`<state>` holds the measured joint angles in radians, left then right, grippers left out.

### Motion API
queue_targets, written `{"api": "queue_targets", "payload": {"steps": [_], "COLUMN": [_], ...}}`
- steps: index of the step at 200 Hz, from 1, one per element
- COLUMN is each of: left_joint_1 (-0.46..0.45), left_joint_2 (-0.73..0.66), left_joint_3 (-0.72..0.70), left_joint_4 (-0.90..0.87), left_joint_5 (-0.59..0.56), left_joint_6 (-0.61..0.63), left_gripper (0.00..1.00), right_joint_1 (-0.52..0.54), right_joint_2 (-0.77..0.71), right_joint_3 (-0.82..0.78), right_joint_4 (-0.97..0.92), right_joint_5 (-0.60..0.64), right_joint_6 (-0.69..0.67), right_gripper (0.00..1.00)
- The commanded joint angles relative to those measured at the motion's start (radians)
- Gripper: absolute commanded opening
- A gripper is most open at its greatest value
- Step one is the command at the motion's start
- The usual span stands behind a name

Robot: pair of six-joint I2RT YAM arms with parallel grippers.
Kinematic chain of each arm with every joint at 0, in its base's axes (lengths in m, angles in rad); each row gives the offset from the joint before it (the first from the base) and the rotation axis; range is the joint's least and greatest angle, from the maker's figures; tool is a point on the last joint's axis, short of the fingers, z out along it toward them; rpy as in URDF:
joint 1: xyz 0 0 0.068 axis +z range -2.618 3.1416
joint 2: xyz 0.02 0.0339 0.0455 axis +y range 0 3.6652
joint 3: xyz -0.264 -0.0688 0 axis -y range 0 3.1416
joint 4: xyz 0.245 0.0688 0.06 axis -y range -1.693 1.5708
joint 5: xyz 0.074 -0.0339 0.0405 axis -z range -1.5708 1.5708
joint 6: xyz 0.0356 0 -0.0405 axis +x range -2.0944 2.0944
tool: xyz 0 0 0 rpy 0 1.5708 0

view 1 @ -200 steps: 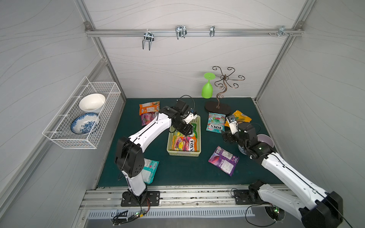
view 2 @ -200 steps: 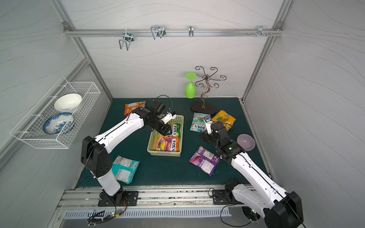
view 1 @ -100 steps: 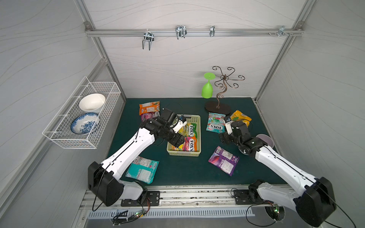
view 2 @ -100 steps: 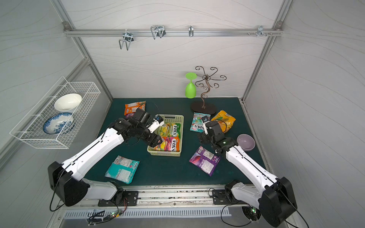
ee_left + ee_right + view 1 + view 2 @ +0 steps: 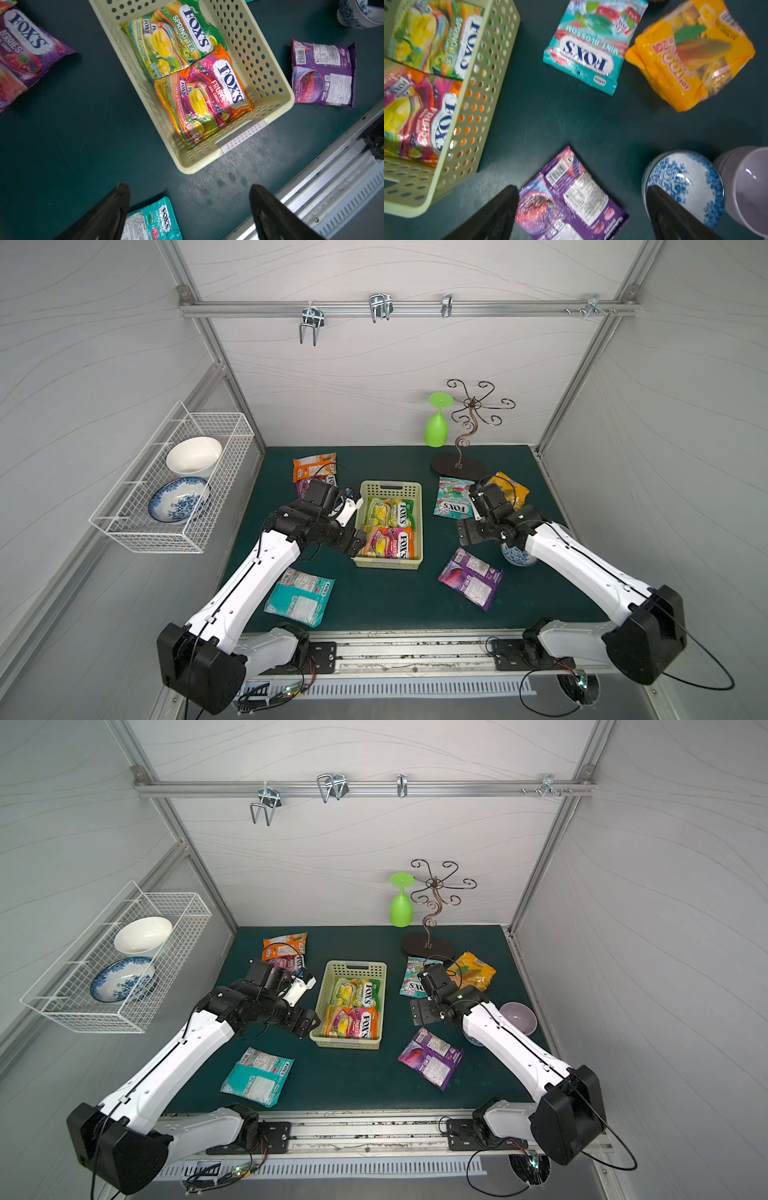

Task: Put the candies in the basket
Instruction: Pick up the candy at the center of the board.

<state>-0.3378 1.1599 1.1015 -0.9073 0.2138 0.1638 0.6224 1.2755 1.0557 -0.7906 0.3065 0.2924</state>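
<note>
The flat glossy purple candy packet (image 5: 471, 577) lay just below the right tool (image 5: 467, 534) in both top views (jaws apart; left tool (image 5: 354, 542) likewise).

Lab test cell: aluminium frame (image 5: 407, 310), white panels (image 5: 374, 377)

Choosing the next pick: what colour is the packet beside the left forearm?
Teal packet, shown best in a top view.

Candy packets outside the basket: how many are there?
6: orange packet and berries packet back left, teal packet front left, mint packet and yellow packet back right, purple packet front right. Others may be hidden.
</note>
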Motion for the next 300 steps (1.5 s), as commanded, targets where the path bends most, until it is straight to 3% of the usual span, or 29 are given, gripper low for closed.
{"api": "queue_targets", "payload": {"steps": [1,60,93,111,163,204,300], "left_joint_1": [0.056,0.206,0.236,0.24,0.248,0.252,0.26], "left_joint_2": [-0.027,-0.065,-0.072,-0.072,-0.081,-0.08,-0.069], "left_joint_3": [-0.011,-0.016,-0.024,-0.017,-0.026,-0.026,-0.032], "left_joint_4": [0.051,0.079,0.101,0.094,0.097,0.098,0.109], "left_joint_5": [0.045,0.077,0.07,0.057,0.087,0.083,0.096], "left_joint_6": [-0.002,-0.023,-0.017,-0.015,-0.025,-0.027,-0.026], "left_gripper": [0.95,0.95,0.94,0.94,0.93,0.93,0.93], "right_joint_1": [0.043,0.083,0.078,0.067,-0.002,-0.136,-0.179], "right_joint_2": [0.011,0.006,-0.084,-0.122,-0.236,-0.316,-0.289], "right_joint_3": [0.015,-0.047,-0.104,-0.121,-0.264,-0.382,-0.497], "right_joint_4": [-0.169,-0.274,-0.298,-0.322,-0.241,-0.169,-0.039], "right_joint_5": [0.023,-0.004,-0.027,-0.044,-0.135,-0.228,-0.265], "right_joint_6": [0.149,0.328,0.437,0.502,0.622,0.657,0.649], "right_gripper": [0.99,0.96,0.91,0.83,0.74,0.68,0.54]}}
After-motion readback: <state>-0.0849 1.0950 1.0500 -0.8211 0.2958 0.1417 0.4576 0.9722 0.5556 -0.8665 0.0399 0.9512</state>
